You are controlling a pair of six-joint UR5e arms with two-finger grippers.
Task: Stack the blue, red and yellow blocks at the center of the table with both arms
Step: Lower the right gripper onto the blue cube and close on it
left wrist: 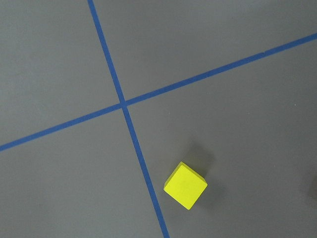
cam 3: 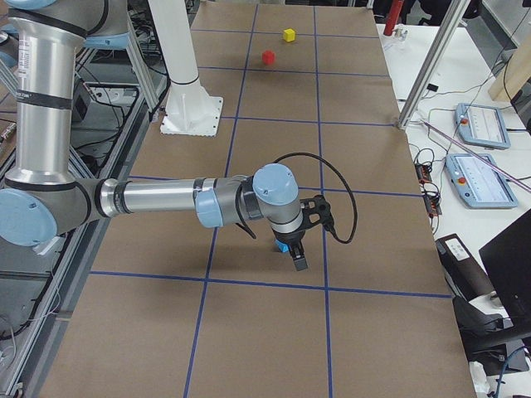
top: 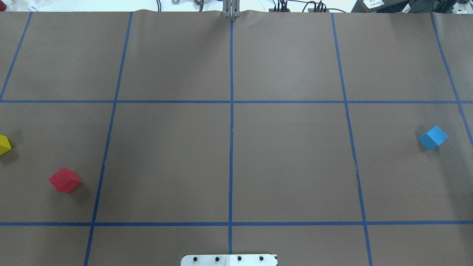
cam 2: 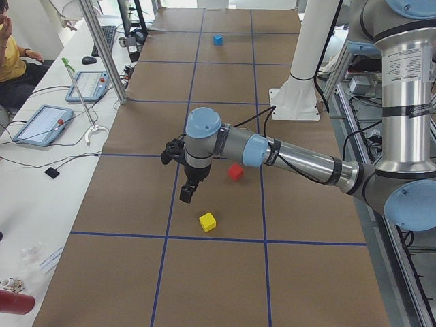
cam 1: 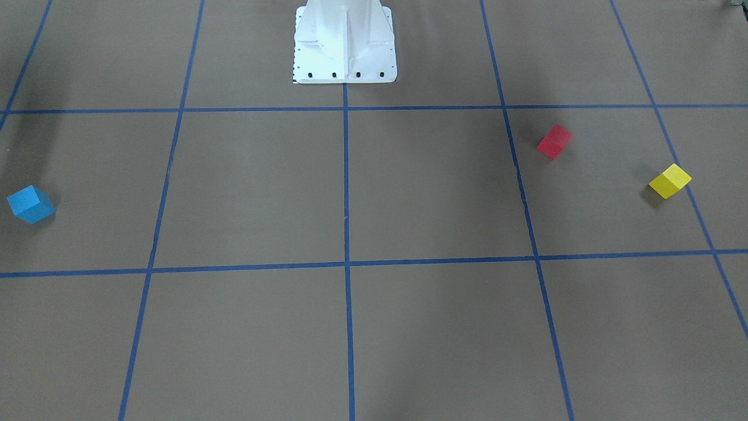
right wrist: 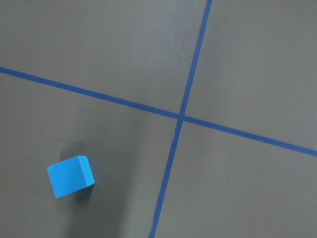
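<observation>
The blue block [cam 1: 30, 204] lies far out on my right side [top: 432, 137] and shows in the right wrist view [right wrist: 70, 176]. The red block [cam 1: 554, 141] lies on my left side [top: 65, 180]. The yellow block [cam 1: 669, 180] sits further left, at the overhead view's edge [top: 3, 145], and shows in the left wrist view [left wrist: 185, 185]. My left gripper [cam 2: 185, 197] hangs above the table beside the yellow block [cam 2: 207, 221] and the red one [cam 2: 235, 172]. My right gripper [cam 3: 299, 263] hangs over the blue block [cam 3: 283, 246]. I cannot tell whether either is open or shut.
The robot's white base [cam 1: 345, 47] stands at the table's middle near edge [top: 229, 259]. Blue tape lines grid the brown tabletop [top: 231, 147]. A side bench with tablets [cam 2: 41, 122] and metal posts [cam 2: 102, 54] runs along the far edge; a person [cam 2: 10, 48] sits there.
</observation>
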